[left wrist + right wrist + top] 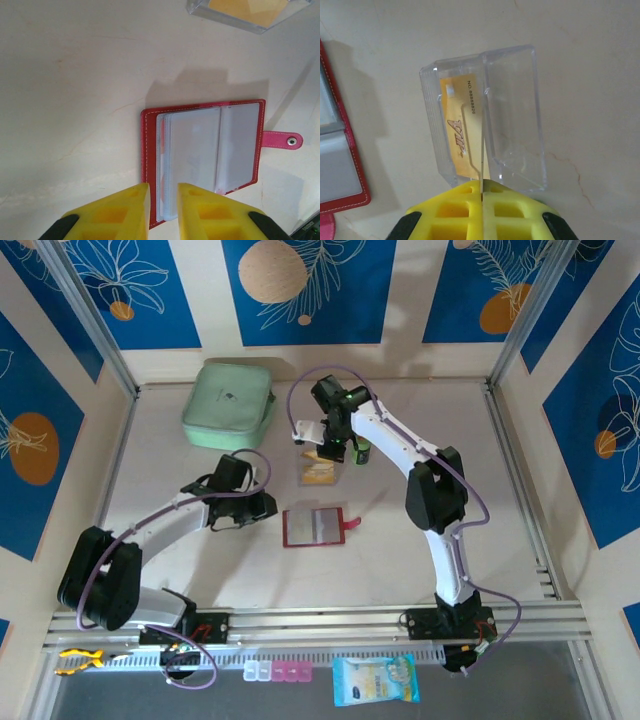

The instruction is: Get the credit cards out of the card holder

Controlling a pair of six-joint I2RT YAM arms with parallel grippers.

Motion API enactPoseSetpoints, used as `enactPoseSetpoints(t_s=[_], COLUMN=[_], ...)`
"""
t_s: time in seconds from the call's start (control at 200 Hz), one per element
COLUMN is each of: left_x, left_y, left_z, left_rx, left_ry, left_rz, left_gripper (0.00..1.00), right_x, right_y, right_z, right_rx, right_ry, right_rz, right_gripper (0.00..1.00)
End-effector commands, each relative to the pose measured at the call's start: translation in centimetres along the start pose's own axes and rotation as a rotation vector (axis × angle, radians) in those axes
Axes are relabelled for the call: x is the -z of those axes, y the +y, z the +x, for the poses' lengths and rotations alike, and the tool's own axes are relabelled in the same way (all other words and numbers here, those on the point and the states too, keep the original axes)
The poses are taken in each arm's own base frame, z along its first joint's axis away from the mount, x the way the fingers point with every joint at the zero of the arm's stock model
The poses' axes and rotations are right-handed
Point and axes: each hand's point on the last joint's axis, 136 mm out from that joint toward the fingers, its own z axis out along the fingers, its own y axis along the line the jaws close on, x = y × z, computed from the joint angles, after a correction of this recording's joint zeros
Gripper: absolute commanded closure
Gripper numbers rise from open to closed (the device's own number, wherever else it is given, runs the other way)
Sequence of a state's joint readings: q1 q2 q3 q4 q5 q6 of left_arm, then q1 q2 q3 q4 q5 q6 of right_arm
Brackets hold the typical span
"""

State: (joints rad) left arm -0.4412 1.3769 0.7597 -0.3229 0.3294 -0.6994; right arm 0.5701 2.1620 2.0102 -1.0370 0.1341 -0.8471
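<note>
You've got one credit card (476, 150) pinched in the right gripper (482, 192) over the clear box (515, 115) at 12 o'clock of the open card holder (147, 150) mid-table, while at its 9 o'clock the left gripper (163, 210) hovers slightly spread and empty, with an orange card (162, 150) left to pull.

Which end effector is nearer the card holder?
Left. The left end effector hovers at the card holder's edge, jaws slightly apart; the right end effector is farther off, over the clear box, pinching a card.
</note>
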Motion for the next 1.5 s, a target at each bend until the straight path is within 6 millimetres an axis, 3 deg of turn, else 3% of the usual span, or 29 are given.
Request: enactPoseSetpoints(t_s=[0.0, 0.105, 0.355, 0.71, 0.975, 1.16, 1.356, 1.496], left_x=[0.9, 1.0, 1.1, 0.1, -1.1, -2.6, -4.0, -4.5], left_y=[0.1, 0.3, 0.2, -0.6, -1.1, -1.1, -1.1, 0.0], left_z=[-0.5, -0.5, -0.5, -0.6, -0.2, 1.4, 3.5, 4.4], left_rx=[-0.010, -0.005, 0.007, 0.018, 0.037, 0.046, 0.028, 0.030], left_ry=[-0.019, -0.015, -0.021, 0.003, 0.029, 0.074, 0.114, 0.122], left_rz=[-0.010, -0.014, 0.001, 0.057, 0.106, 0.123, 0.118, 0.091], left_gripper=[0.78, 0.78, 0.76, 0.75, 0.75, 0.76, 0.78, 0.81], right_x=[-0.8, -1.4, -1.5, 0.7, 1.4, 0.2, -0.2, -0.5], right_y=[1.2, 1.3, 0.7, 1.3, 4.8, 9.3, 12.3, 14.3], right_z=[0.4, 0.6, 1.0, -0.5, -2.3, -3.7, -2.6, -1.8], right_rx=[0.030, 0.030, 0.006, -0.152, -0.496, -0.749, -1.033, -1.180], right_ry=[0.017, 0.025, 0.044, -0.053, -0.142, -0.208, -0.206, -0.187], right_rz=[-0.070, -0.079, -0.052, 0.007, -0.015, -0.077, -0.114, -0.190], right_gripper=[1.00, 0.99, 0.83, 0.83, 0.83, 0.84, 0.86, 0.88])
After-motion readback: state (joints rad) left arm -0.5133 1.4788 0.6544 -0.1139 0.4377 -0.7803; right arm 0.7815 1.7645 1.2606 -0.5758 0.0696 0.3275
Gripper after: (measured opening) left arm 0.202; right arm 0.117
